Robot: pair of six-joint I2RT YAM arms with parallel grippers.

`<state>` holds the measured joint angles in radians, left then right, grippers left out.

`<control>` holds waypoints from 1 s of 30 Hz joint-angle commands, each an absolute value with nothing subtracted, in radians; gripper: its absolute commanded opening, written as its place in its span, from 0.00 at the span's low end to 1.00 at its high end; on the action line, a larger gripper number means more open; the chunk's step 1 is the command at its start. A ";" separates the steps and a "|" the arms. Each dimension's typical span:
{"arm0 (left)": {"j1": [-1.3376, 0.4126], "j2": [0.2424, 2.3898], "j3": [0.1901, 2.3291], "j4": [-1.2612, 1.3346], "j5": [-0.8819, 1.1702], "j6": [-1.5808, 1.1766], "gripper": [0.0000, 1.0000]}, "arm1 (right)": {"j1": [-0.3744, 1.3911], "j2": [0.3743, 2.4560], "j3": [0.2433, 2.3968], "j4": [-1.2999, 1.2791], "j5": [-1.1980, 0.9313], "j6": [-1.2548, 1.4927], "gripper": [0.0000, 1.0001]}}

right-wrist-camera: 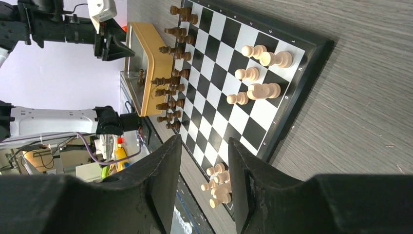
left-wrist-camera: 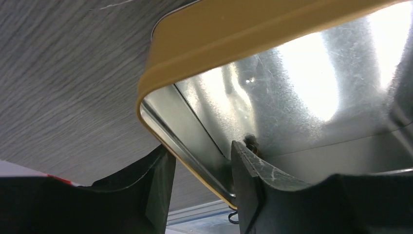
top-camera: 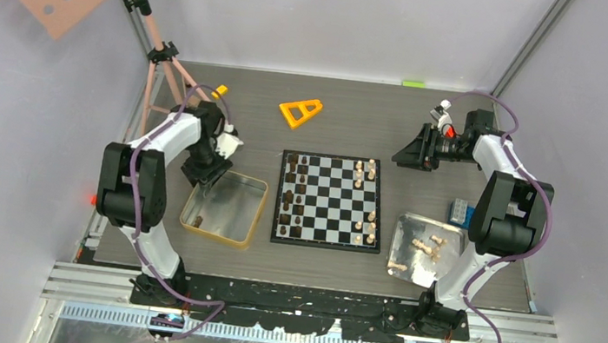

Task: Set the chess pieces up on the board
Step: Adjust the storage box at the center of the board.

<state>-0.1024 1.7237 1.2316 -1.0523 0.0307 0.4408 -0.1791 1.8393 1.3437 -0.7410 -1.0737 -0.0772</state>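
Observation:
The board (top-camera: 331,205) lies flat in the middle of the table. Dark chess pieces (top-camera: 289,192) stand along its left side and pale ones (top-camera: 360,171) along its right side. One dark piece (top-camera: 197,221) lies inside the gold tin (top-camera: 232,205). My left gripper (top-camera: 214,175) is open over the tin's far left corner. In the left wrist view the left gripper (left-wrist-camera: 199,151) straddles the tin's rim (left-wrist-camera: 234,34), with a dark piece (left-wrist-camera: 252,142) just beyond the inner finger. My right gripper (top-camera: 403,155) hangs open and empty off the board's far right corner.
A silver tray (top-camera: 416,229) right of the board holds several pale pieces (top-camera: 427,246). A blue brick (top-camera: 458,211) lies beside the right arm. An orange triangular frame (top-camera: 300,112) sits behind the board, and a tripod (top-camera: 161,58) stands at the back left.

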 commanded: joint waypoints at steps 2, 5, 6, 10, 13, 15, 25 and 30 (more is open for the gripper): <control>-0.095 1.745 1.223 -0.990 0.025 0.454 0.39 | -0.183 1.832 1.380 -0.746 -1.100 -0.089 0.46; -0.095 1.782 1.271 -1.003 0.035 0.493 0.25 | -0.183 1.834 1.381 -0.746 -1.098 -0.089 0.46; -0.095 1.794 1.292 -1.007 0.043 0.513 0.19 | -0.183 1.835 1.381 -0.746 -1.096 -0.089 0.46; -0.098 1.848 1.388 -1.034 0.060 0.595 0.02 | -0.183 1.836 1.381 -0.746 -1.090 -0.090 0.46; -0.102 1.883 1.450 -1.043 0.022 0.667 0.00 | -0.183 1.838 1.383 -0.746 -1.086 -0.092 0.46; -0.106 1.886 1.485 -1.045 0.008 0.719 0.00 | -0.183 1.842 1.384 -0.746 -1.085 -0.092 0.46; -0.222 1.835 1.509 -1.019 0.009 1.018 0.00 | -0.183 1.875 1.403 -0.771 -1.099 -0.110 0.46; -0.304 1.868 1.521 -1.027 -0.033 1.107 0.00 | -0.183 1.878 1.403 -0.778 -1.098 -0.115 0.46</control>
